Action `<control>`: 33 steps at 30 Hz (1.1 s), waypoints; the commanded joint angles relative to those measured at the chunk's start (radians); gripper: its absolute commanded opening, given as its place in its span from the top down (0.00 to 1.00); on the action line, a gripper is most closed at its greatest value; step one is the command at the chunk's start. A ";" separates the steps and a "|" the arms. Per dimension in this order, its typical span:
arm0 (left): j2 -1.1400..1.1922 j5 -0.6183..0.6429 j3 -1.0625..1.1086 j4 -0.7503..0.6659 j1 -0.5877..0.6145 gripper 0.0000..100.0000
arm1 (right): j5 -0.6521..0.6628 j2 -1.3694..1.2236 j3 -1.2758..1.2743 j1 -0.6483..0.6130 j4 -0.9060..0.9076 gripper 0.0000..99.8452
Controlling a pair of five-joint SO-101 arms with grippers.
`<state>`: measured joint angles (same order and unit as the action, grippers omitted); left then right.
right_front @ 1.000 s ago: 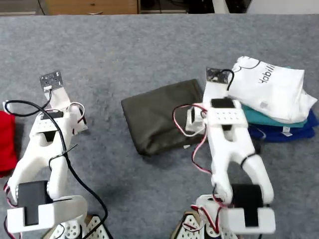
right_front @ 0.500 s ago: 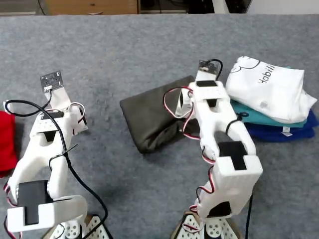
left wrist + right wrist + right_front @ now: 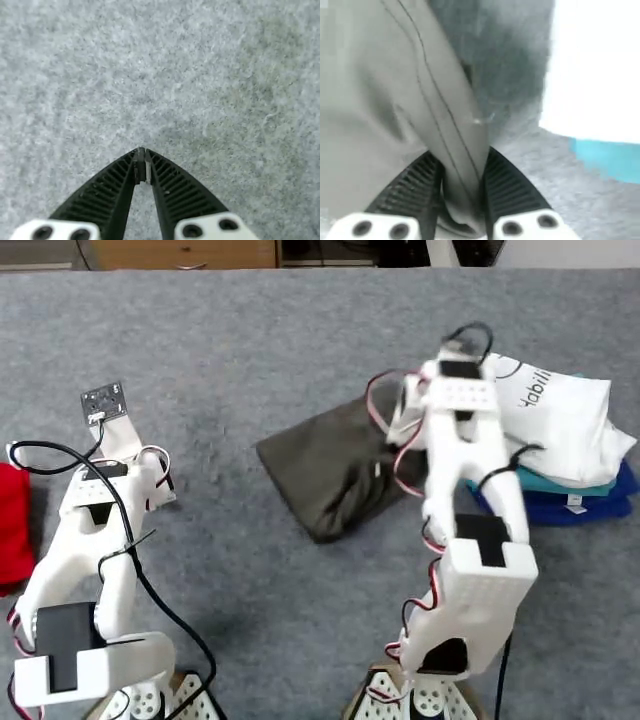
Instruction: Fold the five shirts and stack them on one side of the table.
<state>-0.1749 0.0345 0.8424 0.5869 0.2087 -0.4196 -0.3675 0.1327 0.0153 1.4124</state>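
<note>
Olive shirt [image 3: 380,100] clamped inside right tool [image 3: 461,156].

Black ribbed fingers [image 3: 415,185] grip an olive-grey shirt [image 3: 380,100]. Beside them, a white shirt [image 3: 555,415] with black print tops a teal shirt [image 3: 605,155] and a dark blue shirt [image 3: 575,508]. The bench [image 3: 250,340] is mottled grey.

**One overhead camera, two wrist cameras**

The high view looks steeply down over the whole grey table [image 3: 300,330], arm bases [image 3: 90,670] at its near edge. The left wrist view sits close above bare table, facing down along its fingers [image 3: 112,192]. The right wrist view is nearer still, looking past its fingers [image 3: 412,192] at the olive shirt [image 3: 380,100] and white shirt [image 3: 595,65], both shared with the high view.
</note>
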 commanded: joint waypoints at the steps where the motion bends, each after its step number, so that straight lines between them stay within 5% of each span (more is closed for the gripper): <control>1: -0.005 -0.006 -0.018 -0.008 0.009 0.98 | 0.058 0.007 0.249 0.054 0.087 1.00; 10: -0.005 -0.006 -0.014 -0.008 0.011 0.98 | 0.267 0.001 0.604 0.234 0.190 1.00; 19: -0.005 -0.006 -0.012 -0.006 0.011 0.98 | 0.462 -0.031 0.621 0.529 0.089 1.00; 25: -0.005 -0.006 -0.011 -0.002 0.011 0.98 | 0.571 -0.107 0.625 0.585 0.149 0.99; 33: -0.005 -0.006 -0.011 0.000 0.011 0.98 | 0.601 -0.110 0.694 0.651 0.175 0.54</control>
<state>-0.1749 0.0345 0.8424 0.5869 0.2087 0.1511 -0.4918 0.7511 0.6322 1.5781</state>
